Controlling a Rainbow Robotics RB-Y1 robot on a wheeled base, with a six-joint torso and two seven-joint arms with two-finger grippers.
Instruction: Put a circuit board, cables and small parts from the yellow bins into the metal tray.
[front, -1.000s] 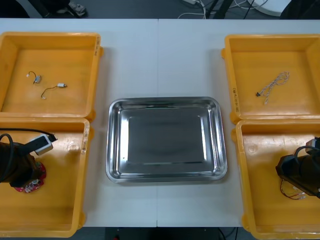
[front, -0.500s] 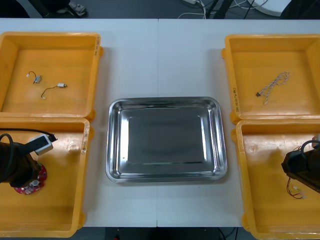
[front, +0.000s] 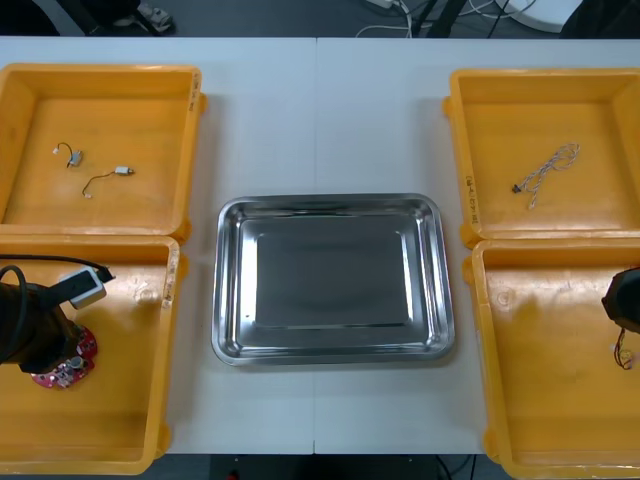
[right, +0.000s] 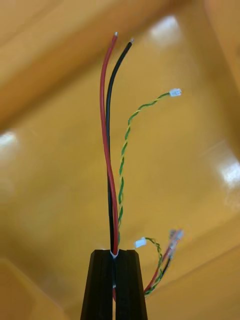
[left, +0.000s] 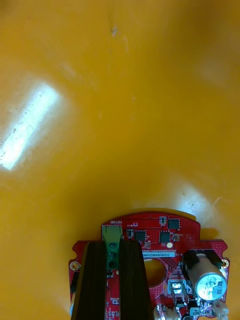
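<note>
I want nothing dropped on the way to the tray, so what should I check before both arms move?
1. Left gripper shut on the round red circuit board, at its green terminal block: ok.
2. Right gripper shut on the red and black cable: ok.
3. Twisted green and yellow cable held between the fingers too: cannot tell.
4. Shiny metal tray bare inside: ok.
5. Board lifted off the floor of the near-left yellow bin: cannot tell.
</note>
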